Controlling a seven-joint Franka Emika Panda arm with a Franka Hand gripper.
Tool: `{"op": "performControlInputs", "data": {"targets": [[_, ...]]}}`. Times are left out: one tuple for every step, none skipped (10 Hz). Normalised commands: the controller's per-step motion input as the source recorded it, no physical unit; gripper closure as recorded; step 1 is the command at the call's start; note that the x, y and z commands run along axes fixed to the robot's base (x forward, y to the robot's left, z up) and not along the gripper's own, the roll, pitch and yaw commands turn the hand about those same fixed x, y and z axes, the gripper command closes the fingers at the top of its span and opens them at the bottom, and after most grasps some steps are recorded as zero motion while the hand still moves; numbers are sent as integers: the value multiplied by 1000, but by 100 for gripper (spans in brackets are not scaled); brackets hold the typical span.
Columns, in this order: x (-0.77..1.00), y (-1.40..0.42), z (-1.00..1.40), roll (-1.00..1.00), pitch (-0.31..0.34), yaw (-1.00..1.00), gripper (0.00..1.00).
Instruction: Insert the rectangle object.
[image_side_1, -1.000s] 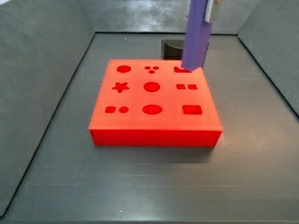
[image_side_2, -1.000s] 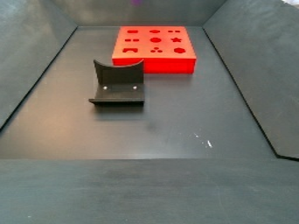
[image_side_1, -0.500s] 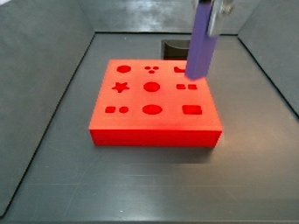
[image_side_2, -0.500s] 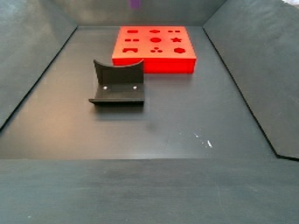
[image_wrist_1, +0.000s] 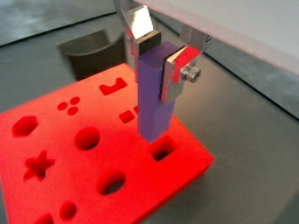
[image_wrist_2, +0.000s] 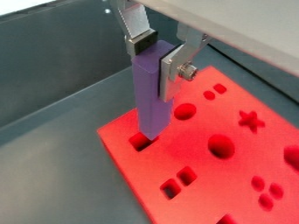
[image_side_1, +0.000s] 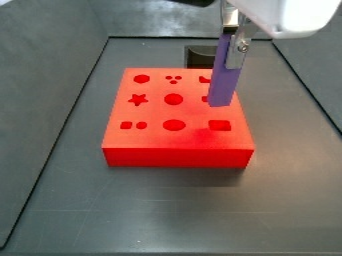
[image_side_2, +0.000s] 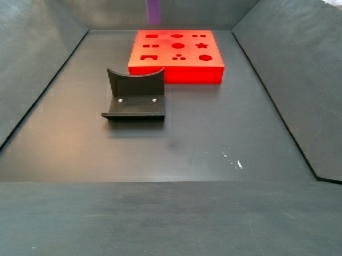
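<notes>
My gripper (image_side_1: 234, 42) is shut on the rectangle object (image_side_1: 226, 75), a long purple bar held upright by its upper end. In both wrist views the silver fingers (image_wrist_1: 177, 66) (image_wrist_2: 176, 61) clamp the bar (image_wrist_1: 155, 96) (image_wrist_2: 149, 96) from two sides. The bar hangs over the right side of the flat red block (image_side_1: 174, 135). Its lower end is close above the block's top, by the rectangular hole (image_side_1: 221, 125) (image_wrist_2: 140, 141). I cannot tell whether it touches. In a side view only the bar's tip (image_side_2: 154, 12) shows at the picture's edge, behind the red block (image_side_2: 178, 68).
The dark fixture (image_side_2: 134, 96) stands on the grey floor apart from the block; it also shows behind the block (image_side_1: 199, 54) (image_wrist_1: 93, 52). Sloping grey walls (image_side_1: 54, 110) ring the floor. The block has several other shaped holes.
My gripper has lowered the purple bar almost straight down, to near the rectangular hole.
</notes>
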Motion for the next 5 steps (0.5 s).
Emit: {"op": "performControlInputs", "data": {"targets": [[317, 0, -151, -117, -364, -529, 100], [669, 0, -197, -64, -200, -383, 100], [657, -83, -386, 0, -149, -431, 100], [269, -291, -149, 233, 26, -223, 100], [29, -360, -97, 266, 51, -234, 100]]}}
